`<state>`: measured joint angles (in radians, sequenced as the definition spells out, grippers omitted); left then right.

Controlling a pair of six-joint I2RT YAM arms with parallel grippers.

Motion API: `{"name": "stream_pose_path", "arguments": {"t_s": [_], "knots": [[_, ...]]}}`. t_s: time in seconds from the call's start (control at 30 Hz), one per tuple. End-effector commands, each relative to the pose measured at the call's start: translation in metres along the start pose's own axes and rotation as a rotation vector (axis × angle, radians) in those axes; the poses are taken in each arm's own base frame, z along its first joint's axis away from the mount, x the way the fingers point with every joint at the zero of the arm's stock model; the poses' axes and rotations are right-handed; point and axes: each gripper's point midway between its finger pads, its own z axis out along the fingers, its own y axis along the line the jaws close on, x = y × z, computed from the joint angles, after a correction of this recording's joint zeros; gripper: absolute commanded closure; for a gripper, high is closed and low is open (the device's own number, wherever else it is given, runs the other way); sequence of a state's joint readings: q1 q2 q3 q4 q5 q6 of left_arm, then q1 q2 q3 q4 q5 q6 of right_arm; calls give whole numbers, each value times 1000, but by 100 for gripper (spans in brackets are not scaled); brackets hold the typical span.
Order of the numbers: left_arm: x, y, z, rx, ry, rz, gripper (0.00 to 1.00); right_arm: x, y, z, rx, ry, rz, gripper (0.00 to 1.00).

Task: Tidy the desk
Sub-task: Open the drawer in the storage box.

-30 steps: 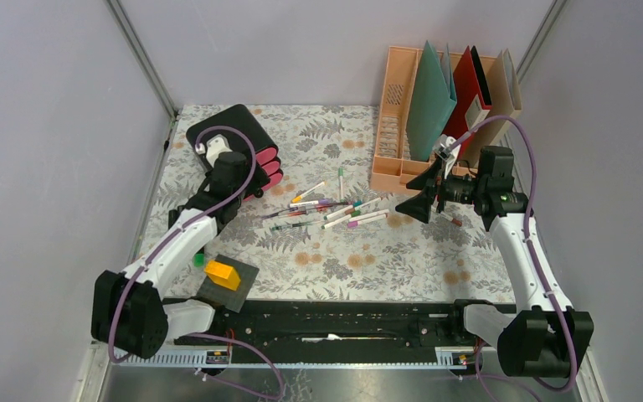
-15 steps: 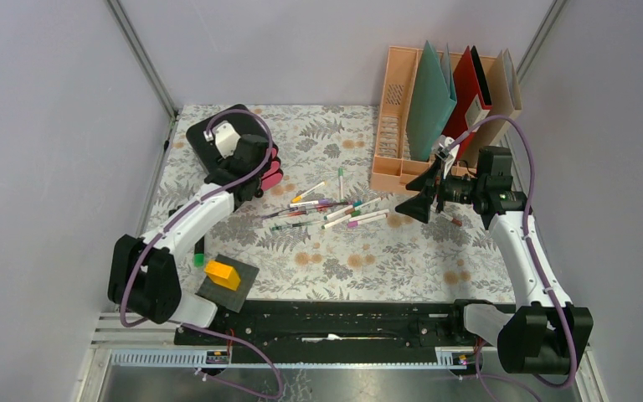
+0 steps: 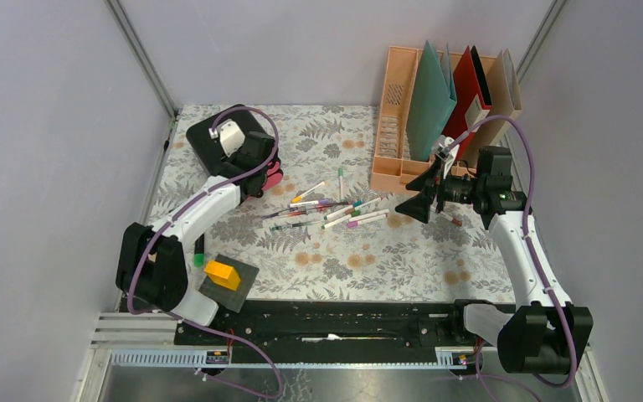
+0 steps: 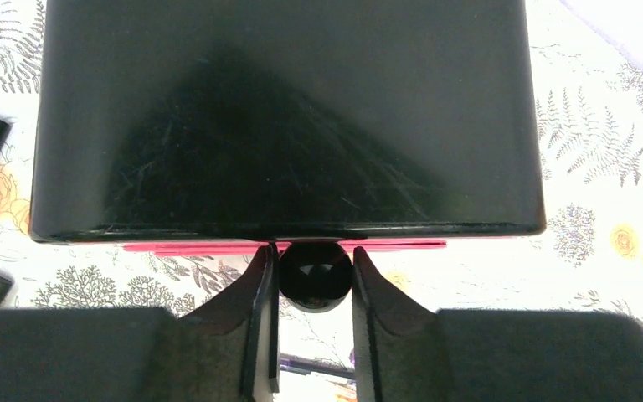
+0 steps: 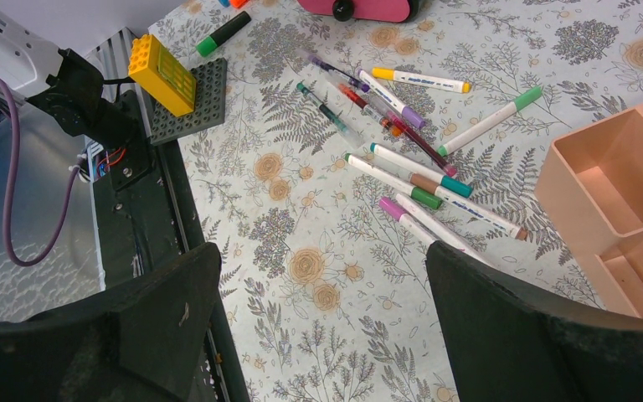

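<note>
The desk [image 3: 360, 251] is covered in a pale fern-and-flower cloth. A black drawer box [image 3: 209, 134] with pink fronts stands at the back left. In the left wrist view I look down on its black top [image 4: 285, 109], with a thin pink drawer edge [image 4: 218, 246] below it. My left gripper [image 4: 315, 261] is shut on a black round drawer knob [image 4: 315, 276], which touches both fingers. Several loose pens [image 3: 335, 209] lie mid-desk and also show in the right wrist view [image 5: 410, 159]. My right gripper [image 3: 415, 194] hangs open and empty above the desk [image 5: 320, 251], right of the pens.
A peach file rack [image 3: 398, 109] with green, red and tan folders stands at the back right; its tray corner shows in the right wrist view [image 5: 611, 193]. A yellow brick [image 3: 222, 274] sits on a grey baseplate at front left, with a green marker [image 3: 198, 260] beside it.
My left arm has turned a little and closed its gripper on the knob at the front of the drawer box. The right arm has not moved.
</note>
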<state>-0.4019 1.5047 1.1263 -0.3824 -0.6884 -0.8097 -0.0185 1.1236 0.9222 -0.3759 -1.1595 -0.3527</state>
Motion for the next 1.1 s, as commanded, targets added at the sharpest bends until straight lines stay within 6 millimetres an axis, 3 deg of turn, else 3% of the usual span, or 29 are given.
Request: {"name": "stream_pose_path", "arguments": {"t_s": [0.0,0.27,0.43,0.57,0.63,0.73,0.93,1.07], "knots": [[-9,-5,-4,11,-12,-17,80,-10,1,-1,6,-7,-46,0],[17,-30,-54,161,25,-37,84,-10,2,-1,6,-7,-48,0],[39,-31,-75,201,38,-20,83,-11,3,-2,3,-8,-50,0],[39,-26,-75,194,27,-13,68,-12,4,-2,2,-11,-52,0],[38,-29,-78,212,36,-10,50,-12,4,-2,4,-12,-55,0],[36,-34,-85,255,48,6,34,-13,5,-3,4,-13,-59,0],[35,-48,-115,504,59,104,4,-12,4,-2,3,-12,-56,0],[35,-51,-138,674,35,151,1,-11,4,-2,5,-10,-54,0]]}}
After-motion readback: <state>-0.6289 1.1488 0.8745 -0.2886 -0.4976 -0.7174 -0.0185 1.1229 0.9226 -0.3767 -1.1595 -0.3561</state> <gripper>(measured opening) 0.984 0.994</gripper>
